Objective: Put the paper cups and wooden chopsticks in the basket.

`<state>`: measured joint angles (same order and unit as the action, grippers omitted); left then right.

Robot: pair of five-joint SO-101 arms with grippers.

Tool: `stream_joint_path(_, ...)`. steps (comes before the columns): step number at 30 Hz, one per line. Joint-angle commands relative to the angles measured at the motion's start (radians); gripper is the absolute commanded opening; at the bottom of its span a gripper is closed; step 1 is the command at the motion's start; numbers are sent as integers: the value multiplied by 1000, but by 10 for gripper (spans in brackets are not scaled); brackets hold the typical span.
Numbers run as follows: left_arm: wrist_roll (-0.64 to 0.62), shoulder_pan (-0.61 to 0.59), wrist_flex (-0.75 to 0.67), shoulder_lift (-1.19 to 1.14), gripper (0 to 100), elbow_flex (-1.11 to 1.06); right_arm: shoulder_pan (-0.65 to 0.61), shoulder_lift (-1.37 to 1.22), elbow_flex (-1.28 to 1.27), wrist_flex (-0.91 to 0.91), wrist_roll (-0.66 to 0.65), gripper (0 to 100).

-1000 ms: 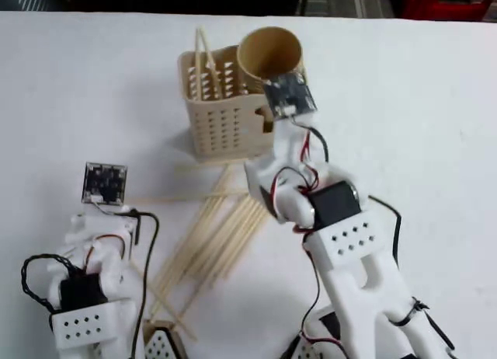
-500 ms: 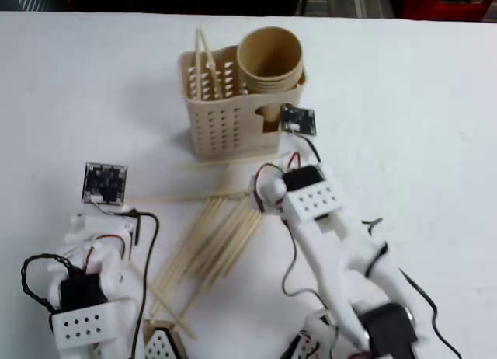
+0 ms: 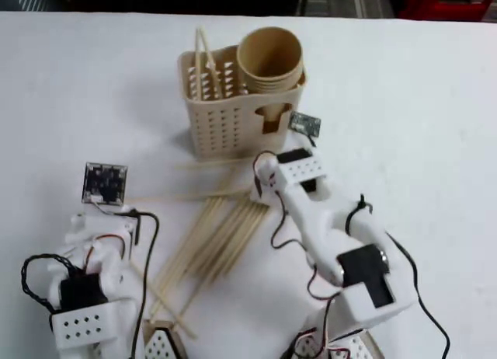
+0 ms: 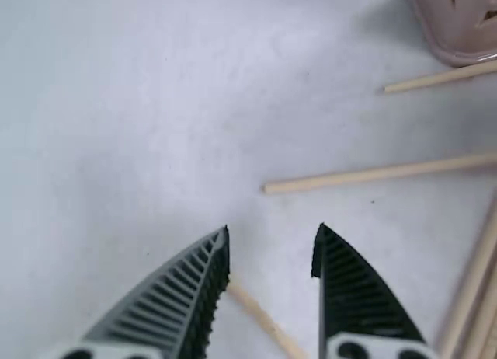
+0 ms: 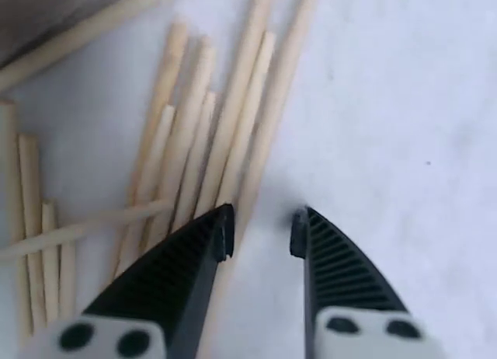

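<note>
Robotics lab bench: white table (image 3: 435, 102), two wired arms (image 3: 326, 215)

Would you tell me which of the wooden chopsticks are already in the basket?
The pair standing up in the basket, beside the stacked paper cups; the others lie flat on the table in front of it.

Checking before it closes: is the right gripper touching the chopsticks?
Cannot tell. In the right wrist view a fingertip of the open right gripper overlaps one chopstick, but whether it rests on it or hovers is unclear.
</note>
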<state>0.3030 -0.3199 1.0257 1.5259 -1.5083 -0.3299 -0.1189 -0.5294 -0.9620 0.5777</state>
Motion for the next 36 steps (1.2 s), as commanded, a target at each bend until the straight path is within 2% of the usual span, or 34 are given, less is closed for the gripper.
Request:
stream_joint_path(1,12,-7,-6,13,181,3,71,-77,69,4,6,141)
stream_joint_path(7,12,-7,-6,13,181,3,139,-108,118,-58,-2,141)
stream_joint_path(16,12,-7,-6,13,181,3,110,-4,129,-128,5,141)
stream_joint_path(25,12,-7,-6,13,181,3,99,-71,135,-102,5,139)
stream_joint_path(30,12,-7,-6,13,181,3,107,-142,138,-79,-3,17)
stream_joint_path(36,12,-7,-6,13,181,3,108,-96,138,-145,-5,18)
